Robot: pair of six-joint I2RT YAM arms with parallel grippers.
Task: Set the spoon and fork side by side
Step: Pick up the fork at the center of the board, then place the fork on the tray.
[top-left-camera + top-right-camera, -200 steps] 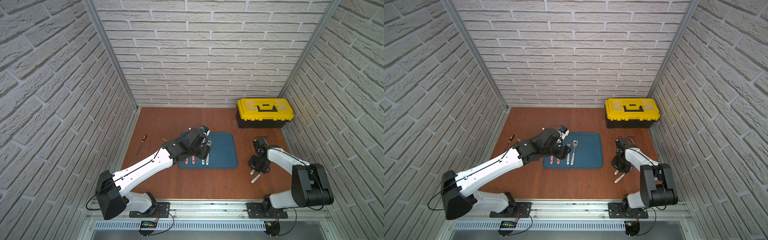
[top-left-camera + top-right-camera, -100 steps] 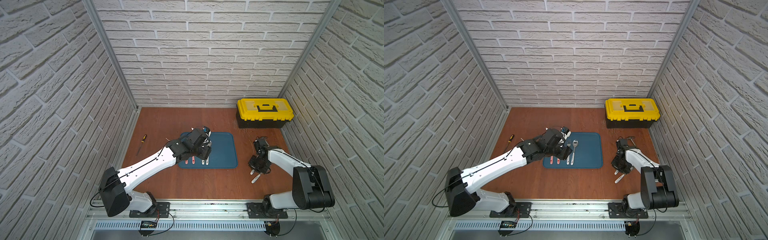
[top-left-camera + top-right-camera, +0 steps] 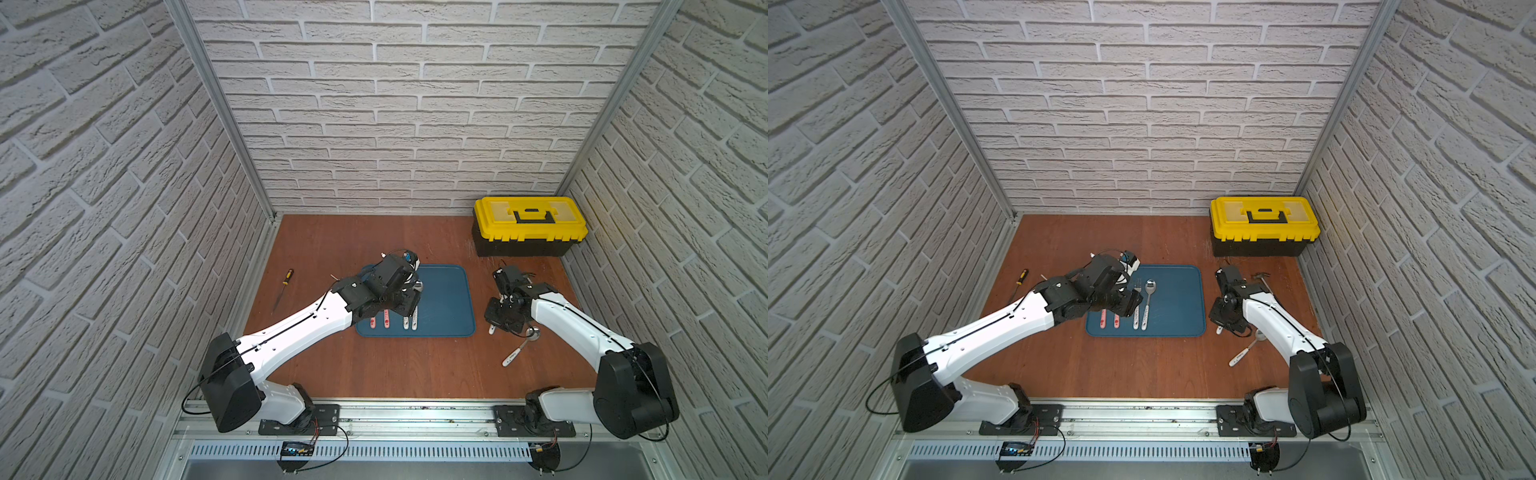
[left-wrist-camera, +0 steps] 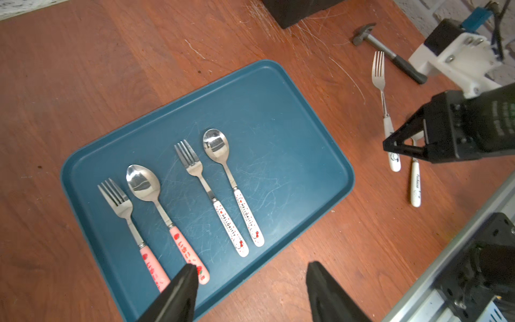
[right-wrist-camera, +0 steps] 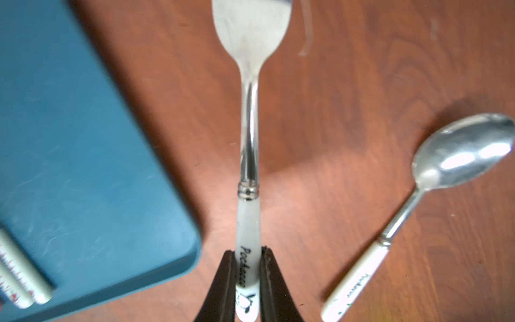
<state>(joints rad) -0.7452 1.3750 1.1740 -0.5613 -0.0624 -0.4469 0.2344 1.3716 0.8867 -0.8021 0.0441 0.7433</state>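
right end effector (image 5: 248,251) still around fork (image 5: 249,125)

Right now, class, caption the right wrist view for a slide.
The right tool grips a white-handled fork beside the blue tray; matching spoon lies apart.

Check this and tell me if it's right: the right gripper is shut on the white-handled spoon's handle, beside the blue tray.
Not quite: the right gripper is shut on the handle of the white-handled fork, not the spoon, beside the blue tray. The right wrist view shows it; the spoon lies free on the table.
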